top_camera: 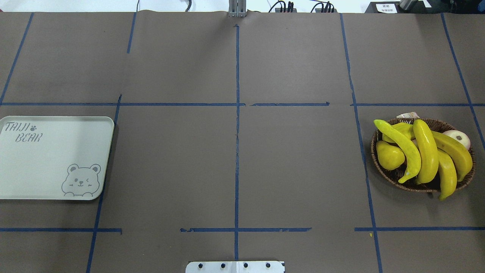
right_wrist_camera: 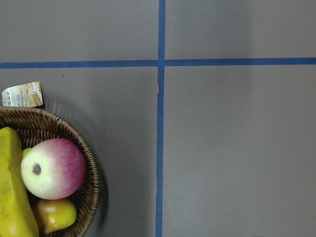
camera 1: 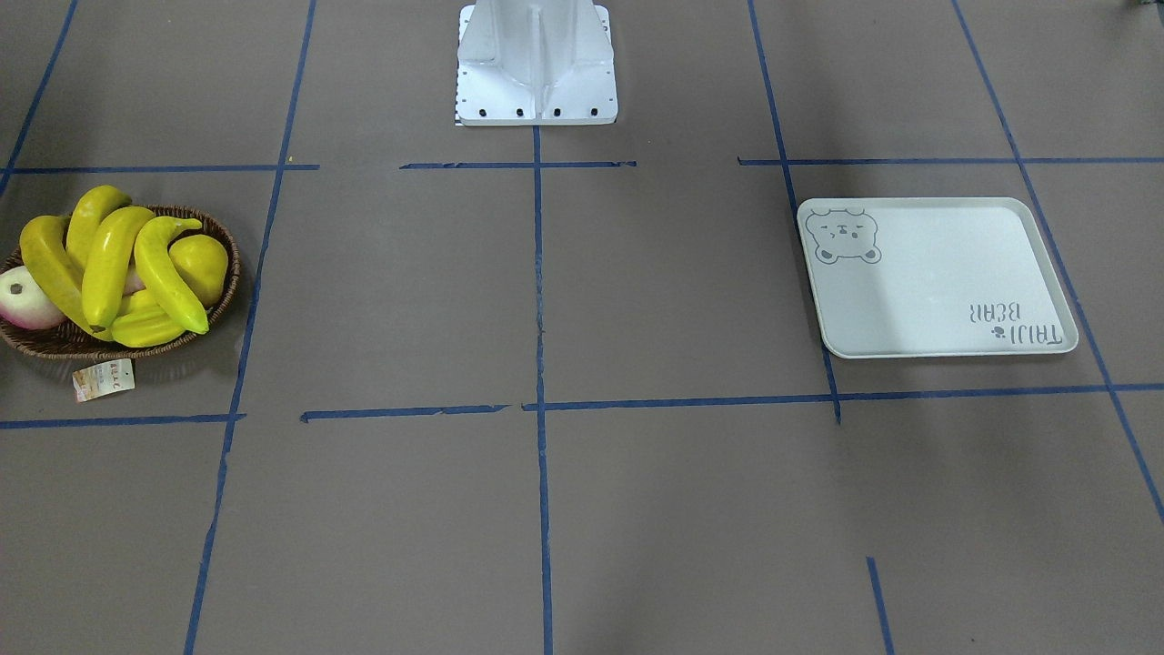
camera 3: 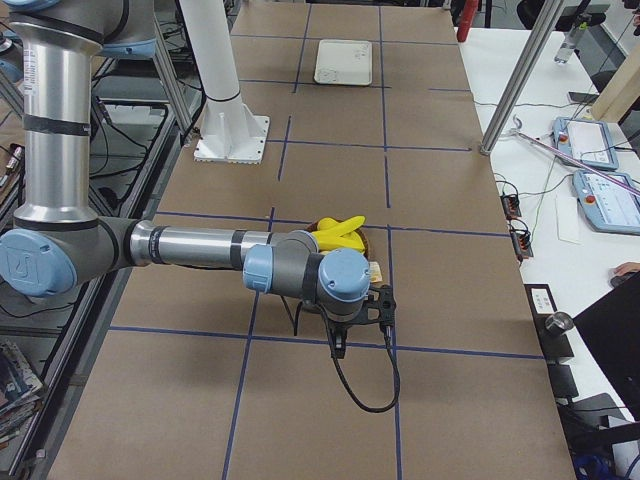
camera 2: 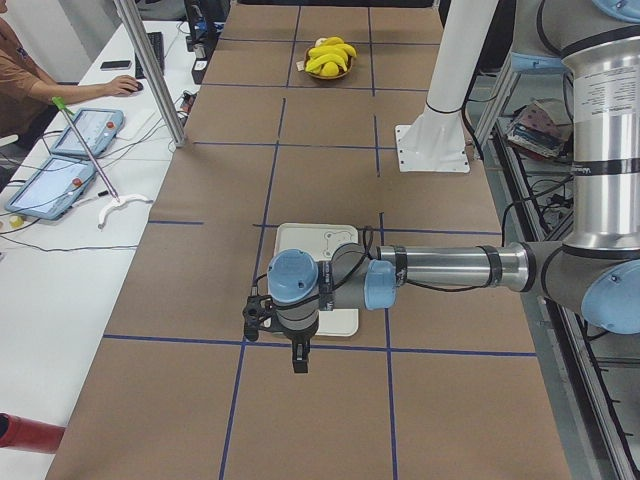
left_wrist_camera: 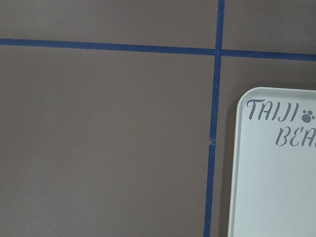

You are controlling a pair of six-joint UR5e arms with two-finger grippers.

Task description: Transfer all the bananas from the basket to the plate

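Several yellow bananas [camera 1: 109, 264] lie piled in the brown wicker basket [camera 1: 227, 246]; they also show in the overhead view [top_camera: 426, 151] and the exterior right view [camera 3: 338, 232]. The white bear plate [camera 1: 937, 282] lies bare at the opposite end [top_camera: 49, 163]. My left gripper [camera 2: 299, 360] hangs above the table just off the plate's outer end [camera 2: 320, 240]. My right gripper [camera 3: 338, 345] hangs beside the basket's outer side. I cannot tell whether either is open. No fingers show in the wrist views, only the plate's lettered corner [left_wrist_camera: 276, 187] and the basket rim [right_wrist_camera: 89, 158].
The basket also holds a yellow pear [top_camera: 389, 157], a pink-white apple [right_wrist_camera: 53, 168] and a ridged starfruit [camera 1: 145, 327]. Its paper tag [camera 1: 103, 378] lies on the table. A white post stands midway along the table's edge. An operator's bench with tablets [camera 2: 70, 160] runs along the far side.
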